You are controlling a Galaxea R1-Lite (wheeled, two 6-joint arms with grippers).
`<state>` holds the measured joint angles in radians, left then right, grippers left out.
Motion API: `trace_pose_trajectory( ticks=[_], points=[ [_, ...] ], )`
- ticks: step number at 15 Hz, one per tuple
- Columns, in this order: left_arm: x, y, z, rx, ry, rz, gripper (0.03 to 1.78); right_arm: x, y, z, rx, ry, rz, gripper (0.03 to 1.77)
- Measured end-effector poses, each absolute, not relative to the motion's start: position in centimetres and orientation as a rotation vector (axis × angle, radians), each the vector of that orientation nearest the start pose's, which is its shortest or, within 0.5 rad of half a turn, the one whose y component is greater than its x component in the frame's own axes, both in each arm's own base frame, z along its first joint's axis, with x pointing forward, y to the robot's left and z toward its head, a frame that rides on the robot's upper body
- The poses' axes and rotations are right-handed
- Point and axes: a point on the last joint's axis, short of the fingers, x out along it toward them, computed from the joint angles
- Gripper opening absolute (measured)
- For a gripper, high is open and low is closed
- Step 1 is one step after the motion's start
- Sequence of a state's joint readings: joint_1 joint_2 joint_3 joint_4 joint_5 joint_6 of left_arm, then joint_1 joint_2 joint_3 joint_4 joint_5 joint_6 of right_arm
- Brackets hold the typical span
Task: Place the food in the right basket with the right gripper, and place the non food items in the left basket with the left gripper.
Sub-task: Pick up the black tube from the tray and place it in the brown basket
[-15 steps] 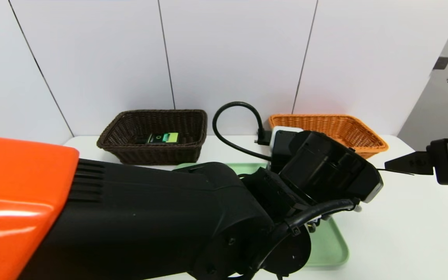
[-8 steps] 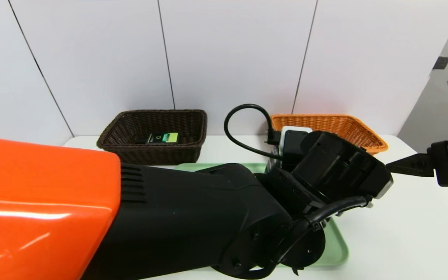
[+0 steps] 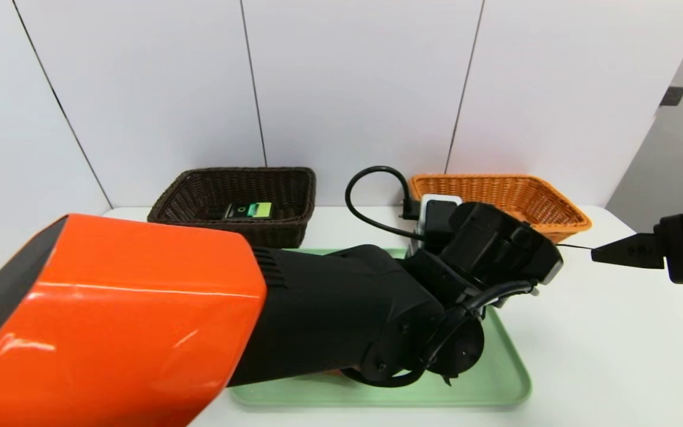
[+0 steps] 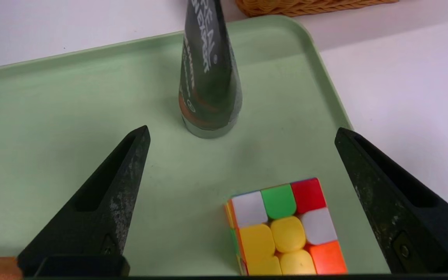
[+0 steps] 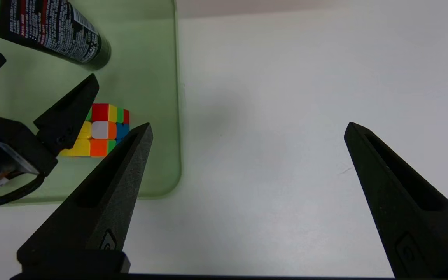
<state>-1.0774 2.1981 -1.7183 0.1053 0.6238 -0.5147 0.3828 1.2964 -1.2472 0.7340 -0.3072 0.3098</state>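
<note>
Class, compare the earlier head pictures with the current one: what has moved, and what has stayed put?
The left arm has swung farther out over the green tray; its wrist first shifted right, then drew back. The left pincer is open above the puzzle cube, holding nothing. The right pincer, both baskets and the green-labelled box stayed put.

White panelled wall (image 3: 353,89) (dark seams) behind seemingly white table (image 3: 614,356).
</note>
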Motion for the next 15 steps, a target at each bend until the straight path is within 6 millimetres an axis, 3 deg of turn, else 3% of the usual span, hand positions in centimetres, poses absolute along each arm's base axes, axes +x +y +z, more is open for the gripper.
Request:
trace_pose_trajectory(
  ticks=[5, 15],
  points=[
    [24.6, -39.4, 16.3, -0.065, 0.482, -0.29, 1.69, 16.0, 5.7, 28.4, 0.032, 0.735, -0.04, 1.7],
    [26.2, -40.2, 14.9, -0.062, 0.48, -0.27, 1.69, 15.8, 5.6, 28.1, 0.028, 0.744, -0.042, 1.7]
  ],
)
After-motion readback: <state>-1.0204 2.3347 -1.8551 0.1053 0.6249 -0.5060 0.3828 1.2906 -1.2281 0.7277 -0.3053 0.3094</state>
